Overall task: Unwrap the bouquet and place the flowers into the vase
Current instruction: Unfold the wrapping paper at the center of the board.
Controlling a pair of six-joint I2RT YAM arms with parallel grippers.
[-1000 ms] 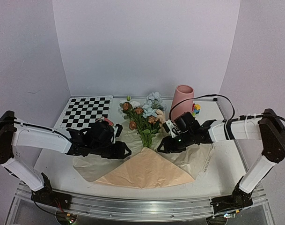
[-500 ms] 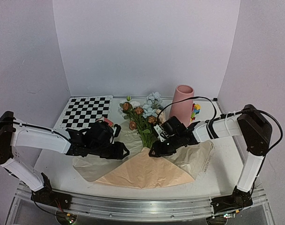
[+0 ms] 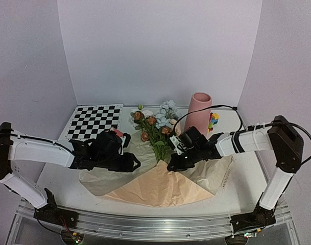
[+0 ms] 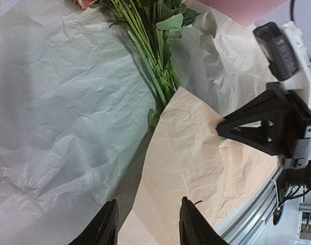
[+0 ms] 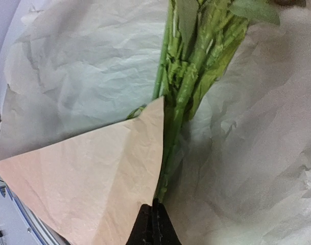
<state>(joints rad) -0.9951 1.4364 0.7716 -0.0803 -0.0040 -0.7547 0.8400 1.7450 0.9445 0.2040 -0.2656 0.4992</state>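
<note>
L gripper [image 4: 148, 209] released, jaws apart over the folded peach paper [image 3: 160, 186], mid-table [image 3: 58, 173] nr front edge. R gripper [image 5: 152, 217] clenched tight at the stems' [image 5: 186, 87] cut ends (can't tell if it pinches anything). Flowers [image 3: 158, 127] lie on the spread paper, blooms twd back edge. Pink vase [image 3: 198, 112] upright nr back-right corner.

White arms [image 3: 43, 151] with black joints, cables [image 3: 216, 106] and tools [image 4: 147, 206].
</note>
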